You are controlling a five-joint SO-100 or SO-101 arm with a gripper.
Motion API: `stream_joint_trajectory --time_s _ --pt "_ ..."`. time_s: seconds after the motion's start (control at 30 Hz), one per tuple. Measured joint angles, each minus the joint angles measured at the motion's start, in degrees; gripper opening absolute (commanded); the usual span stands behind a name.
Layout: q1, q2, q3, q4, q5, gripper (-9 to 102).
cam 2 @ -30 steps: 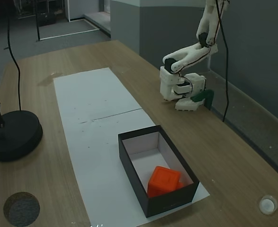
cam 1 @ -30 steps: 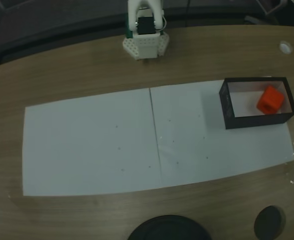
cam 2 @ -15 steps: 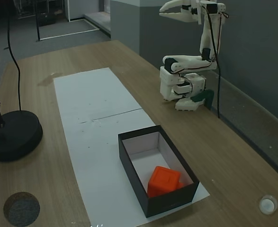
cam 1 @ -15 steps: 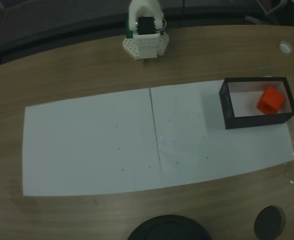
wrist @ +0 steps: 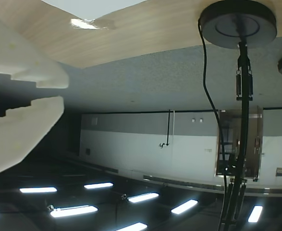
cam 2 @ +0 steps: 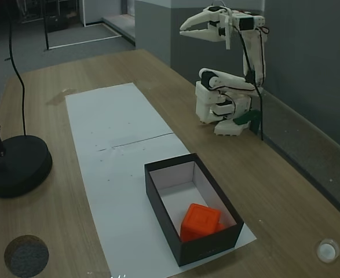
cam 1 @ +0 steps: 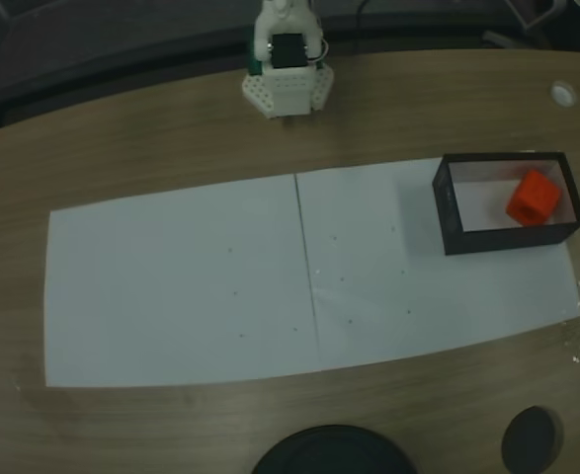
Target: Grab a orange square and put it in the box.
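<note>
The orange square (cam 1: 533, 197) rests inside the box (cam 1: 446, 212) at the right end of the white paper. From the side in a fixed view the orange square (cam 2: 200, 221) sits near the box's closer end, behind its black wall (cam 2: 207, 249). My gripper (cam 2: 183, 32) is held high above the arm's base (cam 2: 222, 107), far from the box, pointing left. Its jaws are together and hold nothing. In the wrist view the two white fingers (wrist: 20, 125) of the gripper (wrist: 61, 92) enter from the left, almost touching.
White paper (cam 1: 191, 286) covers the middle of the wooden table. A black stand's round base (cam 2: 16, 165) and a small black disc (cam 2: 26, 255) sit along the table edge opposite the arm. A small white cap (cam 1: 563, 94) lies near the far right corner.
The arm has folded, bringing the gripper down into view and further left above its base. The orange square and box have not moved.
</note>
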Motion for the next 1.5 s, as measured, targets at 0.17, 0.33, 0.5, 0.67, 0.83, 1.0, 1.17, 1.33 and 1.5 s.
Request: stream_joint_trajectory --time_s 0.17,0.33,0.5,0.67,0.83,1.0,1.17,1.33,1.5 --pt "-0.2 0.0 15.4 -6.2 0.3 0" --pt "-1.6 0.0 32.7 -13.9 0.1 0" --pt "-2.7 0.0 48.5 -18.8 0.1 0" --pt "-3.1 0.0 57.8 -20.2 0.1 0" --pt "-3.2 0.0 58.4 -20.2 0.1 0" --pt "-3.0 0.0 58.3 -14.5 0.1 0" --pt "-3.0 0.0 57.5 -10.4 0.1 0" --pt "-3.0 0.0 57.5 -10.3 0.1 0" --pt "-3.0 0.0 57.5 -10.3 0.1 0"
